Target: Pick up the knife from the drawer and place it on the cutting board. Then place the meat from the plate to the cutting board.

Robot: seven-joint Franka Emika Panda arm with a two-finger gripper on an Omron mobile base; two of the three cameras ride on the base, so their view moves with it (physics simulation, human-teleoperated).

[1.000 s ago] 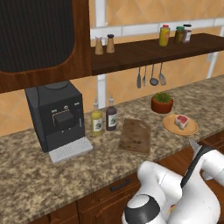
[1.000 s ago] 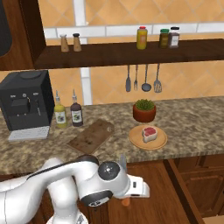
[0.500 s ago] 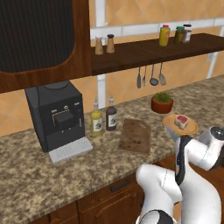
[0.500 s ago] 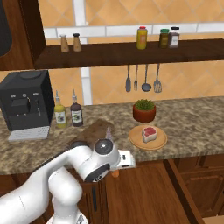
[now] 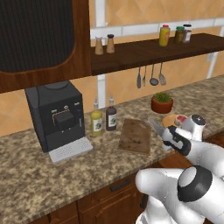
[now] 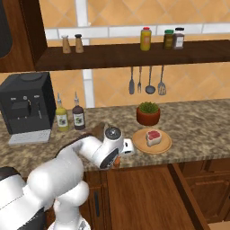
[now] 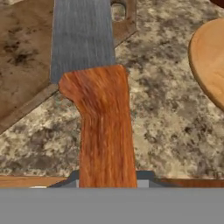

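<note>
Granite counter runs under a dark shelf, with a coffee machine (image 5: pixel 57 114), two bottles and the cutting board (image 5: pixel 135 135) along it, and the plate (image 6: pixel 153 141) with the meat (image 6: pixel 153 136) beside a potted plant (image 6: pixel 148 113).

The arm has risen from low beside the cabinets to counter height within the last second, bringing the knife (image 7: pixel 94 100) up with it. The gripper (image 5: pixel 171 136) is pinched on the orange-red handle; in the hand view the handle rises from between the fingers and the grey blade reaches out over the near corner of the board, with bare counter below the handle and the plate's rim at the right. In the left base view the blade shows just beside the board's right edge, between board and plate.

A second ago the hand was down below the counter edge; half a second ago it was level with the edge. So the lift out of the drawer looks finished, and the carry to the board is nearly done. Likely next: move further over the board, lower, release. The meat lies untouched on the plate.
</note>
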